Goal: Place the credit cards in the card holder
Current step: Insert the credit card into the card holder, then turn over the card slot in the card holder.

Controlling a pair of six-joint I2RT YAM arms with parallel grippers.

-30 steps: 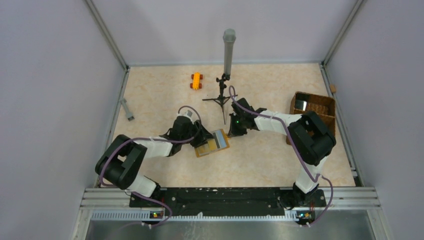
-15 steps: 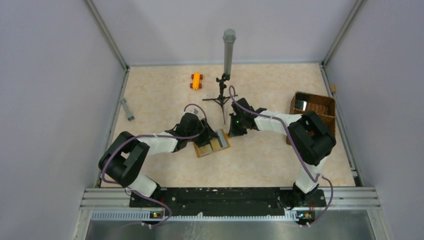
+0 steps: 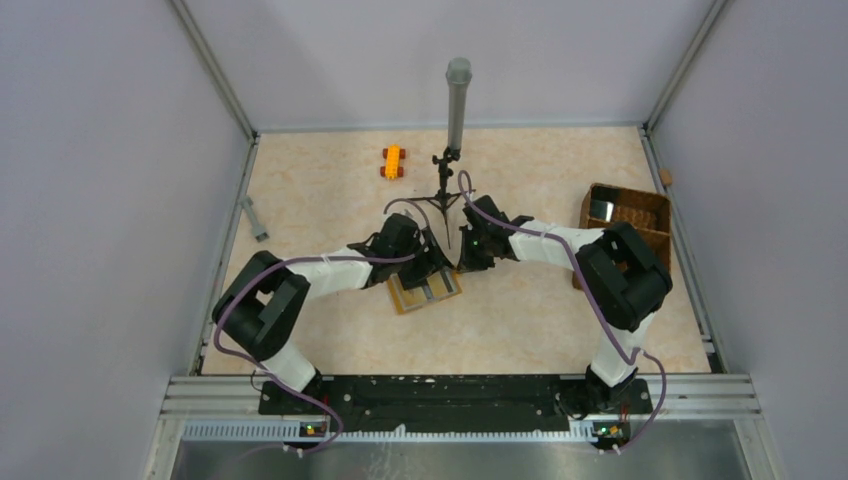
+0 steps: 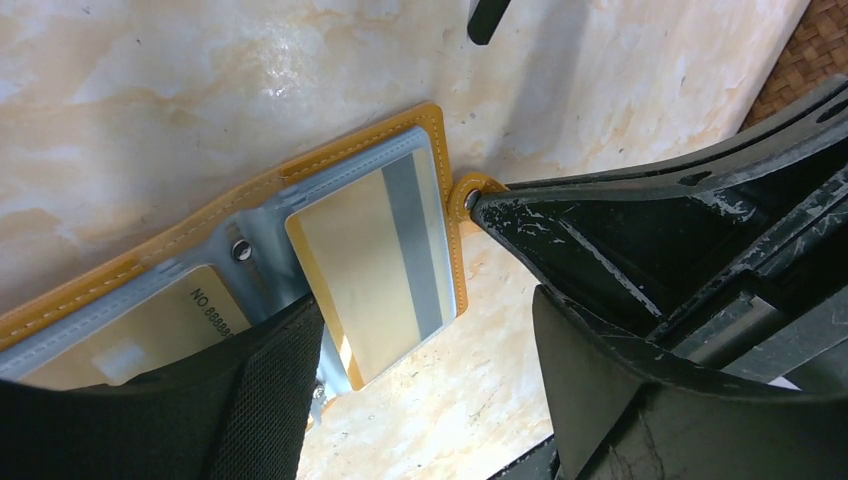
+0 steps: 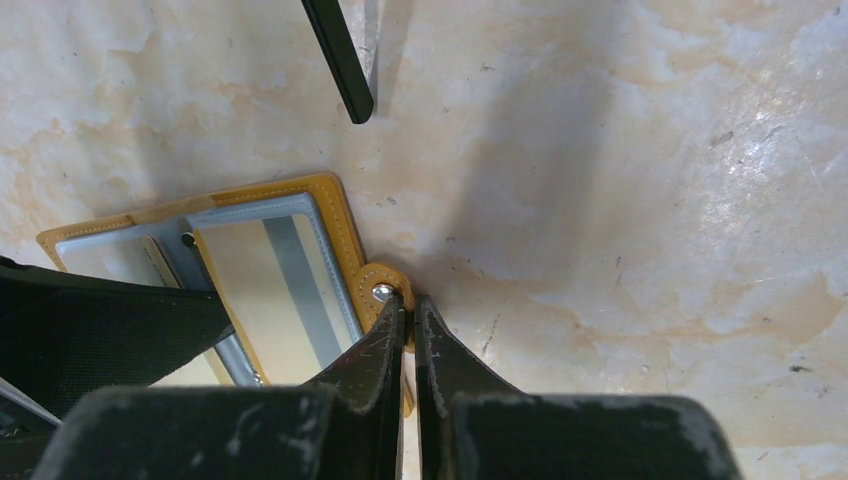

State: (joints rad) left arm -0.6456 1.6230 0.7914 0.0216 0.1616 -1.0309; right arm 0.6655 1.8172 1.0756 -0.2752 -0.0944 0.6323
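A: Step?
B: Late. The card holder (image 3: 425,290) lay open on the table (image 3: 540,320) right under the left gripper (image 4: 425,320). Both cards looked to be in its sleeves already.
A: Which cards?
B: The striped card (image 4: 375,265) sat in the sleeve just ahead of the left fingertips. The numbered card (image 4: 190,320) was half hidden under the left finger.
A: Left jaws?
B: Spread apart, nothing in them, straddling the sleeve.
A: Right?
B: The right gripper (image 5: 408,310) was closed, tips on the snap tab (image 5: 382,290) at the holder's edge. Pinching or just pinning it down, I couldn't tell.
A: Fully seated?
B: Couldn't confirm, the striped card's near end was in shadow by the finger.
A: Next?
B: My guess: nudge that card home if it was proud, keeping the tab anchored so the holder wouldn't slide. Otherwise lift the left arm clear without snagging the sleeve.
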